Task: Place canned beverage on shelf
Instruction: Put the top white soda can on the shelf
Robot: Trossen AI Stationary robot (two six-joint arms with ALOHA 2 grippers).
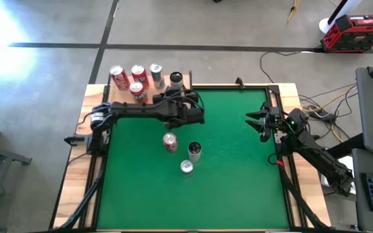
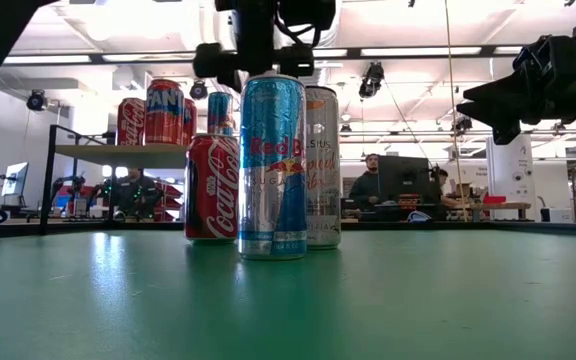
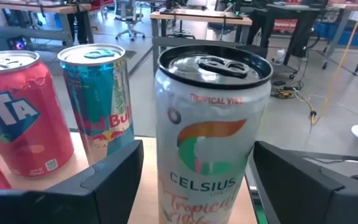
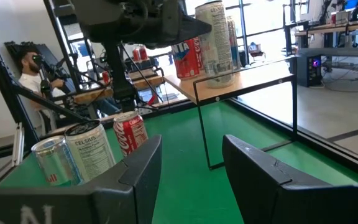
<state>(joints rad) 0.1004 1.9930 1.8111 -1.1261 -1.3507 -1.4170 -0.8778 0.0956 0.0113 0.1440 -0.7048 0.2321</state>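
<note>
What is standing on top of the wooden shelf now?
On the shelf stand five cans: three red, one blue Red Bull, one white Celsius can between the left gripper fingers. The arm covers part of the board.

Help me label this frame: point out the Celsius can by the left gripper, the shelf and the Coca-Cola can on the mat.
Celsius can (image 3: pixel 213 155), left wrist view, front label.
Shelf (image 1: pixel 106 92), high view, bare board.
Coca-Cola can (image 2: pixel 211 188), low view, red side.

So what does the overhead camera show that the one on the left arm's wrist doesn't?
Only the high view: three cans standing on the green mat, and the right gripper waiting at the mat's right edge.

Only the left wrist view: labels, namely a Celsius can between the left gripper's fingers, a Red Bull can and a Fanta can.

Both: cans on the wooden shelf.
</note>
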